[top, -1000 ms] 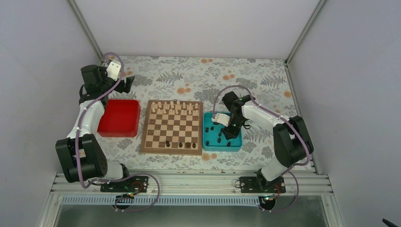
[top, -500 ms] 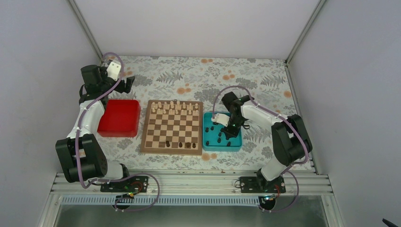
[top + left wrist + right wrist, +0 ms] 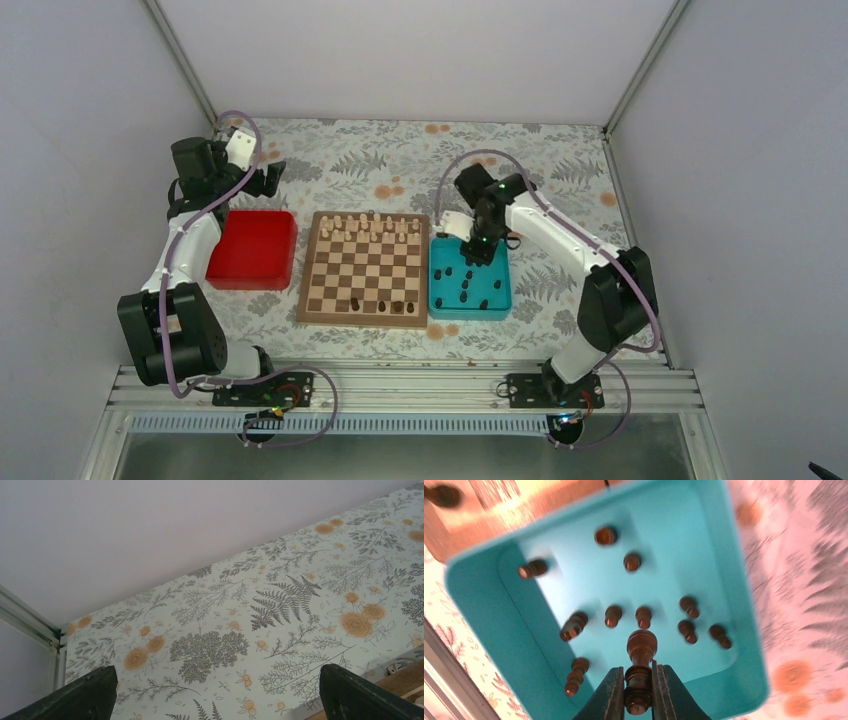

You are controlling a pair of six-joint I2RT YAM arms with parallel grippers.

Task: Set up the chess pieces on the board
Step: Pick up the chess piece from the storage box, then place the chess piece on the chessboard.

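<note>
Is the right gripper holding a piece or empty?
Holding one. The right gripper is shut on a dark piece, clamped between both fingers, above the other pieces in the teal tray.

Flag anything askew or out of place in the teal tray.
No dark pieces in the teal tray look toppled in the right wrist view. All seem upright. The right tool grips a held piece straight.

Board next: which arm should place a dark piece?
Right arm: jaws shut on a dark piece above the teal tray, beside the board. Left arm: jaws open, empty, beyond the red tray.
</note>
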